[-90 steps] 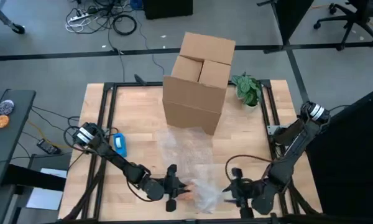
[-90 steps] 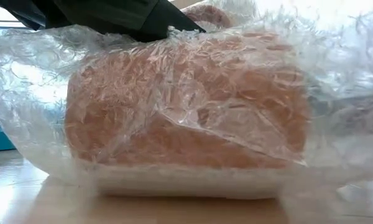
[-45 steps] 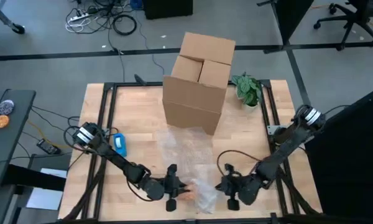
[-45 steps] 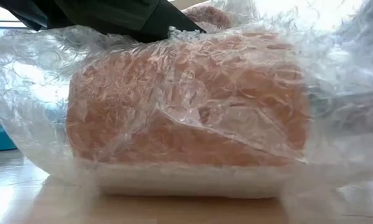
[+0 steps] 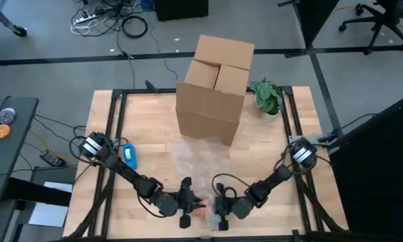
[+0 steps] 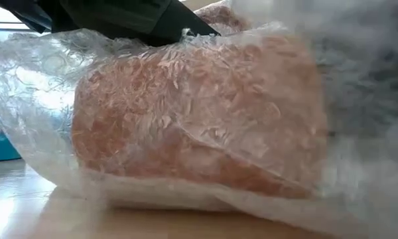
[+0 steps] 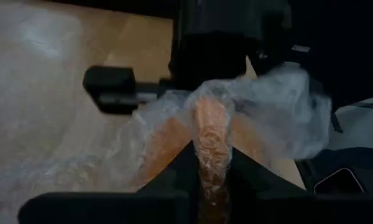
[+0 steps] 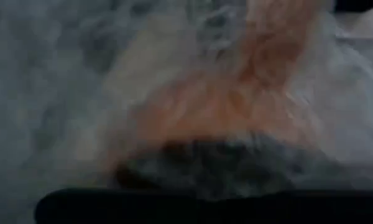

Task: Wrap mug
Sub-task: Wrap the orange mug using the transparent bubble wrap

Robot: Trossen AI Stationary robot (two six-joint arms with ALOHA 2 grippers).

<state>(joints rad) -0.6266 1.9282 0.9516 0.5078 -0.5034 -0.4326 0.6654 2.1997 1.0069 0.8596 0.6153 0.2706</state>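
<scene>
The orange mug (image 6: 199,113) lies swathed in bubble wrap (image 6: 33,86) at the tabletop's (image 5: 154,128) front edge, the left gripper (image 5: 193,204) clamped on its handle. The right gripper (image 5: 219,207) presses against the wrap; whether its fingers grip anything I cannot tell. If that pushing hand slips, the loose film will likely spring open.

- The right gripper (image 5: 221,206) has swept in along the table's near edge from a short way right of the mug and now sits right against it, close to the left gripper (image 5: 196,204).
- The right arm (image 5: 272,180) now stretches low across the table.
- The loose bubble wrap (image 6: 358,133) on the mug's right side has been pushed over it, blurring across that side in the low view.
</scene>
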